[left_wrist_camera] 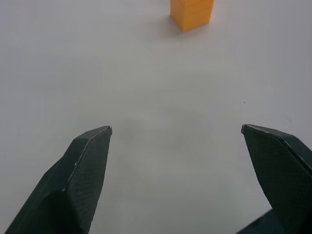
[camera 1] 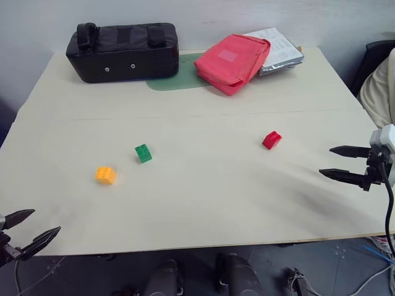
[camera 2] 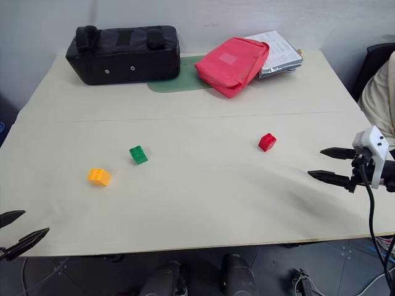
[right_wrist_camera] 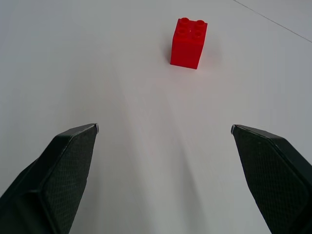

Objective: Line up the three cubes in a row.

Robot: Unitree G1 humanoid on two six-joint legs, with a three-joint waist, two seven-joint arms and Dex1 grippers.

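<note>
Red cube well ahead of wide-open, empty right gripper; orange-yellow cube ahead of wide-open, empty left gripper

Ahead of the left gripper, its fingers spread wide, the desk is bare up to the orange-yellow cube. Ahead of the right gripper's parted fingers only open surface lies before the red cube. The green cube stands between, near the orange-yellow one.
</note>
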